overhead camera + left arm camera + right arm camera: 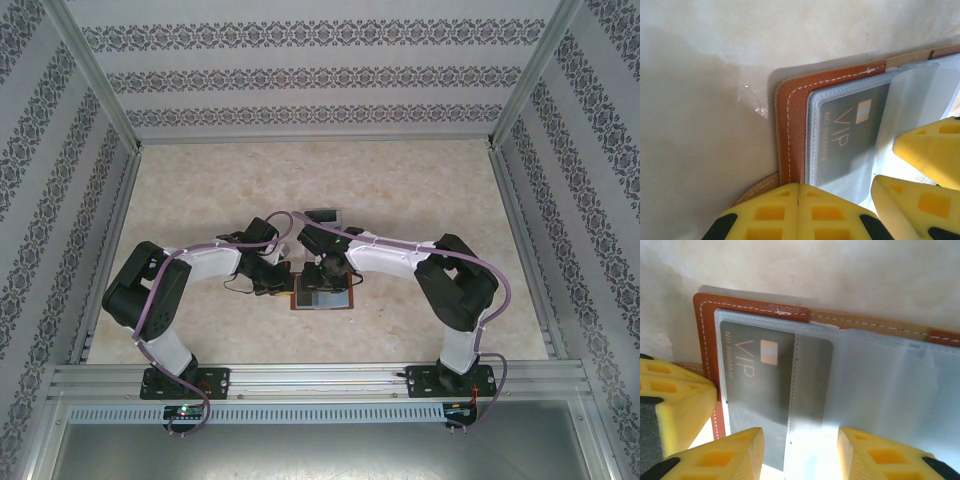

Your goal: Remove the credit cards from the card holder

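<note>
R gripper [797,440] spread over sleeved VIP card [765,385].

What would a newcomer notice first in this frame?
A dark grey plastic VIP card sits inside a clear plastic sleeve of the open reddish-brown leather wallet, which lies towards the near edge of the pale marbled table. Both arms crowd over it: the left claw shut at the wallet's edge, the right claw open astride the sleeves.
</note>
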